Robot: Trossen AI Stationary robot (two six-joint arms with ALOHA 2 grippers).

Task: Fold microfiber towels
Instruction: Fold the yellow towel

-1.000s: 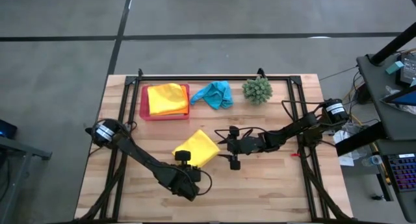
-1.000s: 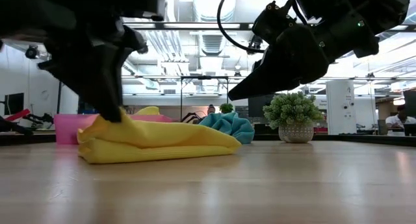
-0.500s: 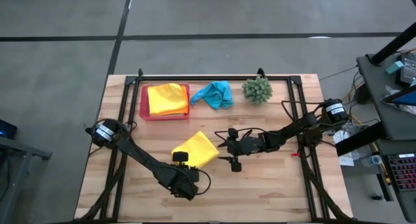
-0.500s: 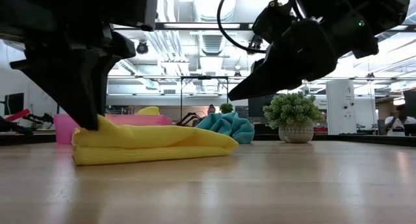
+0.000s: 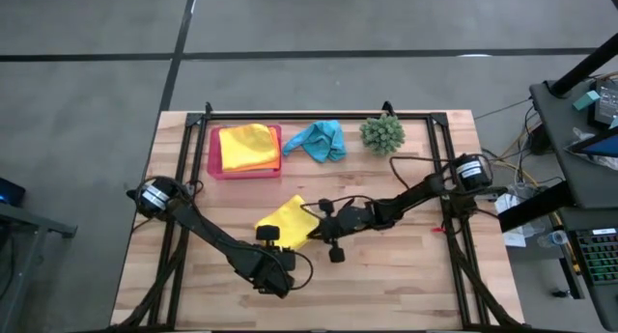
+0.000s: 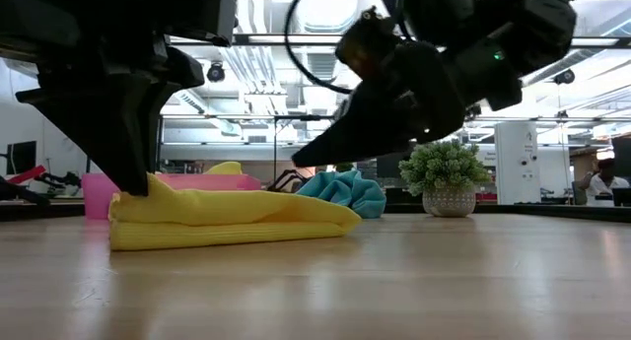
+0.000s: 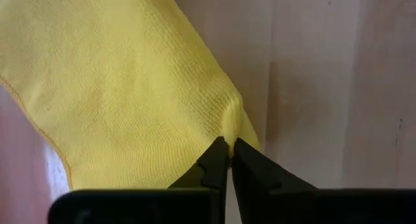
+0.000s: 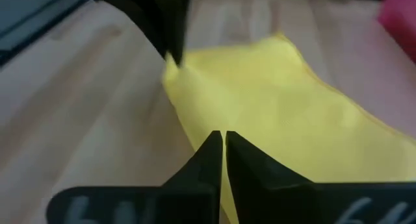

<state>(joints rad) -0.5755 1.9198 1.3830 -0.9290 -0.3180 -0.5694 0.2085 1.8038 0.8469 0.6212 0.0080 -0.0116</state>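
A yellow towel (image 5: 288,220) lies folded on the wood table, seen from the side in the low view (image 6: 237,217). My left gripper (image 5: 269,235) stands over its near-left end (image 6: 133,187) and is shut on it. My right gripper (image 5: 309,210) is shut and hangs a little above the towel's right end (image 6: 296,165); the low view shows a gap below its tip. A turquoise towel (image 5: 319,140) lies crumpled at the far side. A yellow towel with an orange edge under it lies in the pink tray (image 5: 214,167). My left gripper pinches a small pucker at the yellow towel's edge (image 7: 229,119) between its two fingers (image 7: 211,160). The fingers come from above, pointing steeply down. The rest of the towel lies flat on the table, slack.
A spiky green plant ball (image 5: 382,132) stands at the far right, next to the turquoise towel. Black frame rails (image 5: 319,114) run along the table's far edge and sides. Bare wood shows near the front edge (image 5: 386,285).
My right gripper has moved toward the table's left and a little down, over the yellow towel's right end. The towel's end under my left gripper, raised in a peak a second ago, has sunk and lies flatter.
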